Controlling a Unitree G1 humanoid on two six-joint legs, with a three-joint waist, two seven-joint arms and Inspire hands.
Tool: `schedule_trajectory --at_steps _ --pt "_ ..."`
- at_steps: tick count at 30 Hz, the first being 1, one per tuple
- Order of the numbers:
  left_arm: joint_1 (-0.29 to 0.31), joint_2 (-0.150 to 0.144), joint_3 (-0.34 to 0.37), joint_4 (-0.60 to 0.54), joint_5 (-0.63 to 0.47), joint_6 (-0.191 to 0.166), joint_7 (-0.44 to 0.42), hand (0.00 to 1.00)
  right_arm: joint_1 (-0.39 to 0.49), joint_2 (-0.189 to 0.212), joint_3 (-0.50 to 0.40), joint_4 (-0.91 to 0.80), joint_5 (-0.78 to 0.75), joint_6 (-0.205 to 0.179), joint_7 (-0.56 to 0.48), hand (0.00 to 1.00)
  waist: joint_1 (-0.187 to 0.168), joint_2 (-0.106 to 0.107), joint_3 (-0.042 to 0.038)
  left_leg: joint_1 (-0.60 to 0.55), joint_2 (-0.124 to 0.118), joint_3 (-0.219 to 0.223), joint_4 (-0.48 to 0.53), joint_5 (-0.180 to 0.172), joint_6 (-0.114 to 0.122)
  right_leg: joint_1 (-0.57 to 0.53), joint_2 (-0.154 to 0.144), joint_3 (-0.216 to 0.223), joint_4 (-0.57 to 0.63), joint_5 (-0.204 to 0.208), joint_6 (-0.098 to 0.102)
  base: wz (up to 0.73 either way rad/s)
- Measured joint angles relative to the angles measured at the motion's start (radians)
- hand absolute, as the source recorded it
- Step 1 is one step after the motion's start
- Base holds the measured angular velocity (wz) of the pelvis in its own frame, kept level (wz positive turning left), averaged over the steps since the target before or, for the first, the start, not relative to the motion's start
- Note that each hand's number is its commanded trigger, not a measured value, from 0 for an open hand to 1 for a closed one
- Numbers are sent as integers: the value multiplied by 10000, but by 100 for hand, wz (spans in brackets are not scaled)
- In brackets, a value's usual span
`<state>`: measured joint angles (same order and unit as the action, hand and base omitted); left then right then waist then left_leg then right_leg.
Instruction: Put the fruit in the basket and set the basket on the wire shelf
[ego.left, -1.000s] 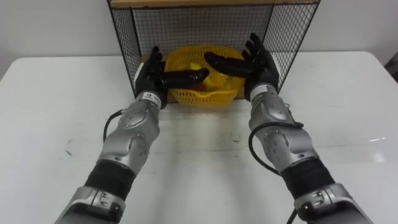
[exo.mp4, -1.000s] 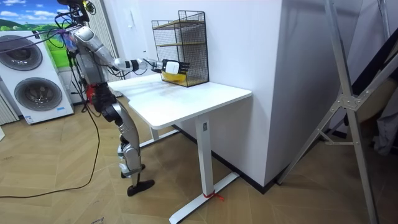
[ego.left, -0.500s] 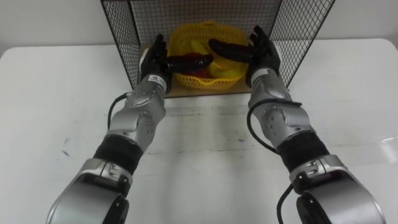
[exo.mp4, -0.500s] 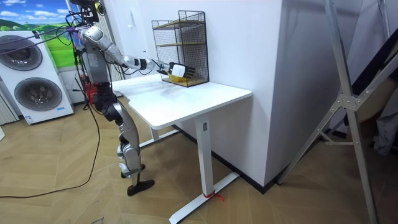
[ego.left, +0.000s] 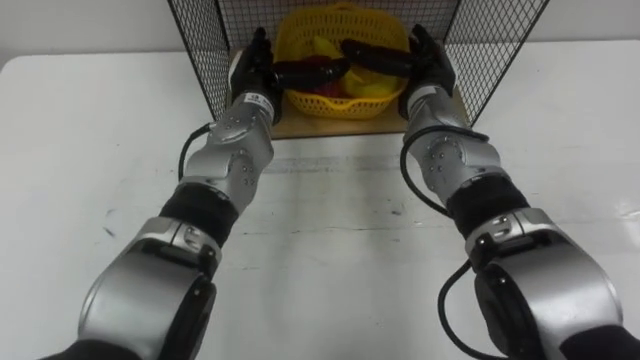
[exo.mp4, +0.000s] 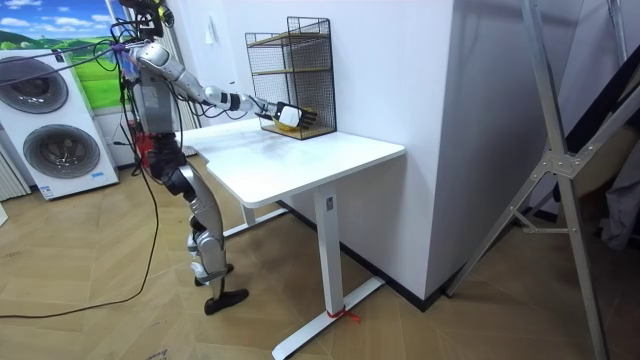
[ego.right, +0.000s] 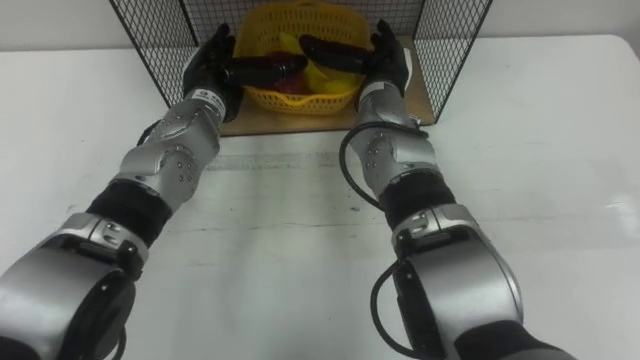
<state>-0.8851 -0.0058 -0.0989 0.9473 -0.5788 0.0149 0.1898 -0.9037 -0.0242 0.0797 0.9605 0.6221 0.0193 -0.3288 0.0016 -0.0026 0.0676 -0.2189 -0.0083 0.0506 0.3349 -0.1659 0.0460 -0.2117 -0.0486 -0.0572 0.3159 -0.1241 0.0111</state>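
At the near end, a white table (ego.left: 90, 130) is seen, and both arms are stretched forward across it. In the room view, the robot is shown standing at the table's edge on the room view's left, leaning its arms toward the wall, with a washing machine (exo.mp4: 55, 125) behind it. Farther along the table, a black wire shelf (ego.left: 195, 40) is placed, with a wooden board (ego.left: 330, 127) as its floor. Both hands are reached into its bottom compartment. The left hand (ego.left: 252, 72) is laid flat against the left side of the yellow basket (ego.left: 325, 103), with its fingers straight and its thumb stretched over the rim. The right hand (ego.left: 428, 68) is pressed in the same way against the right side, its fingers straight and its thumb laid across the top. The basket is thus held between the two flat hands, inside the bottom compartment and low over the board; whether it touches the board cannot be told. Inside the basket, yellow fruit (ego.left: 318, 48) is seen, with something red beside it, partly hidden under the thumbs.
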Motion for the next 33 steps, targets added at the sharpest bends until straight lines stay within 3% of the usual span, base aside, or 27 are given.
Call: schedule_trajectory --at_steps 6,10,15,19,30,32,33 --pt "2 33 -2 22 -66 -6 -58 0 13 -205 78 128 -46 -37 235 0 -67 81 3 18 -33 16 -42 24 38 29 -29 -40 -8 11 19 1" --pt "1 242 9 199 -784 -3 -49 0 11 -277 60 543 -26 -101 665 0 -239 134 -4 215 -37 26 -132 41 47 202 -49 -90 -53 9 21 0" --pt "1 294 66 313 -1349 -4 -45 0 11 -554 61 933 78 -87 1004 0 -245 151 -8 362 -43 30 -170 48 53 321 -94 -105 -66 6 27 -1" --pt "2 439 66 346 -1385 58 -45 0 12 -608 59 951 139 -20 1074 0 -249 162 -17 403 -47 65 -190 48 53 340 -44 -38 -71 4 30 -2" --pt "12 931 64 326 -1742 217 -45 0 19 -871 67 937 463 44 1217 0 -258 291 -306 1183 -55 185 -511 53 57 950 -51 -3 -140 -33 76 -2" --pt "115 932 62 279 -1706 226 -45 0 45 -877 69 909 586 44 1212 0 -229 256 -464 1436 -60 230 -647 67 55 1201 -46 11 -282 -33 75 -4" --pt "127 927 62 270 -1707 243 -45 0 62 -877 69 883 661 44 1213 0 -244 237 -484 1511 -60 222 -664 67 55 1288 -46 -1 -313 -33 76 0"
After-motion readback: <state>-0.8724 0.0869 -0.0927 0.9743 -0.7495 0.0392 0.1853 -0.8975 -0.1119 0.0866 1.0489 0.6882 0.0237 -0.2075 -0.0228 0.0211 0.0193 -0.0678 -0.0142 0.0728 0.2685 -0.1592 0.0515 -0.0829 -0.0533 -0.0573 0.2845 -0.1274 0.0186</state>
